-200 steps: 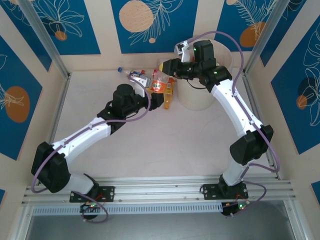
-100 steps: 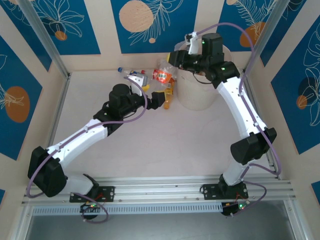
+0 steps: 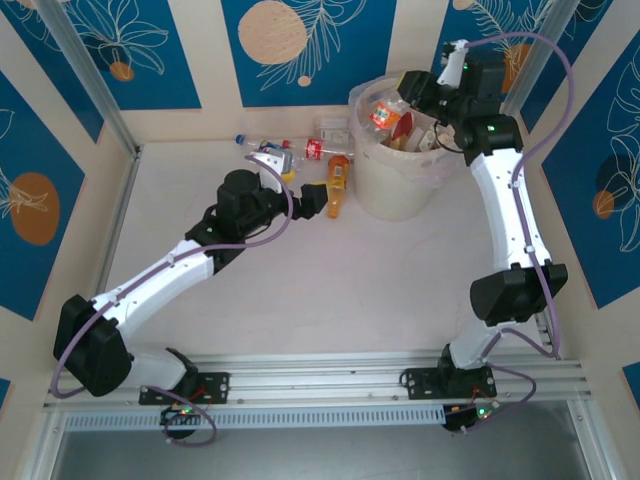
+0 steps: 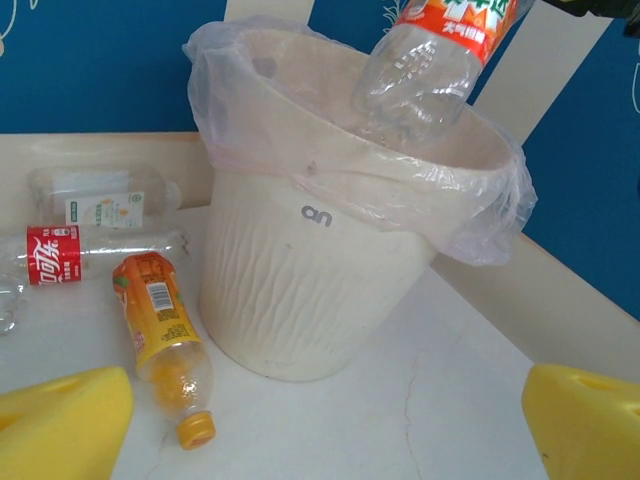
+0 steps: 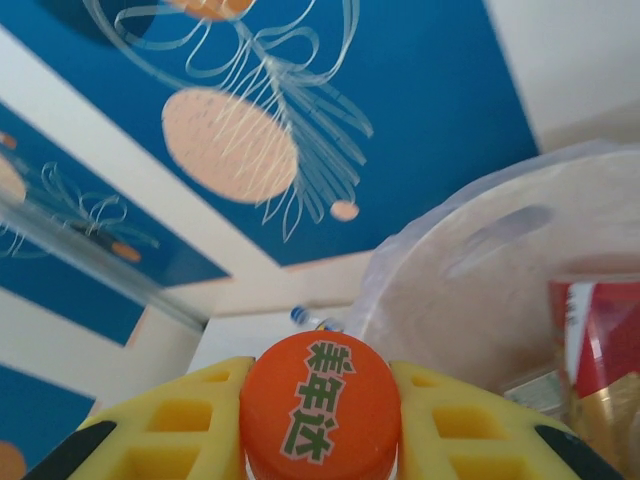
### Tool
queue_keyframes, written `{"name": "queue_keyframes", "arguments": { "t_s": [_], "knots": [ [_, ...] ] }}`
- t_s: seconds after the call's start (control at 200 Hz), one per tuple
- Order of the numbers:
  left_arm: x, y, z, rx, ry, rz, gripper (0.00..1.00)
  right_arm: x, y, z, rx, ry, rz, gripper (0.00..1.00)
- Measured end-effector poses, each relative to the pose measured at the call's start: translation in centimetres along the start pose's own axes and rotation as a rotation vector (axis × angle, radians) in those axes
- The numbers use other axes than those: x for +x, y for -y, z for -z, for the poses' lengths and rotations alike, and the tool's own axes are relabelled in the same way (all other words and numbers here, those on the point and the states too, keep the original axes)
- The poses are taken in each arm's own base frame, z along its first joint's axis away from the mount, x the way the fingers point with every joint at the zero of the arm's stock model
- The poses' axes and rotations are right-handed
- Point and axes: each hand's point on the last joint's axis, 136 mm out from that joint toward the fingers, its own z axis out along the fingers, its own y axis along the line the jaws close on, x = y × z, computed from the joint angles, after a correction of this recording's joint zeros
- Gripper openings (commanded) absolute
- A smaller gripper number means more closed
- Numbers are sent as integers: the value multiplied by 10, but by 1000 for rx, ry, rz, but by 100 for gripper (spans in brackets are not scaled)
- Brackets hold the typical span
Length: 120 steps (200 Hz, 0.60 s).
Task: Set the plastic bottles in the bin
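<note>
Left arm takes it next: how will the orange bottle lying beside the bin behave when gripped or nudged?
The orange bottle lies on its side on the smooth table, so a nudge will probably set it rolling. It is clear thin plastic and seems to hold little, so it is likely light. It may also dent when squeezed.

The held bottle (image 4: 440, 60) is cut off by the top edge. From the right wrist, its cap (image 5: 320, 405) hides its body.

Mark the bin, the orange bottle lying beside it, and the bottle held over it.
bin (image 4: 290, 290): left wrist view, ribbed wall.
orange bottle (image 4: 152, 305): left wrist view, its label.
held bottle (image 4: 415, 85): left wrist view, clear body.
</note>
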Motion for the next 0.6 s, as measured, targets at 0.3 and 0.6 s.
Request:
{"name": "queue_keyframes", "arguments": {
  "t_s": [0.3,0.6],
  "knots": [
    [3,-7,3,-38,0,1,100,-28,54,2,107,119,-62,19],
    [7,-14,3,-77,-14,3,100,-11,81,-55,139,34,-51,19]
  ]
}}
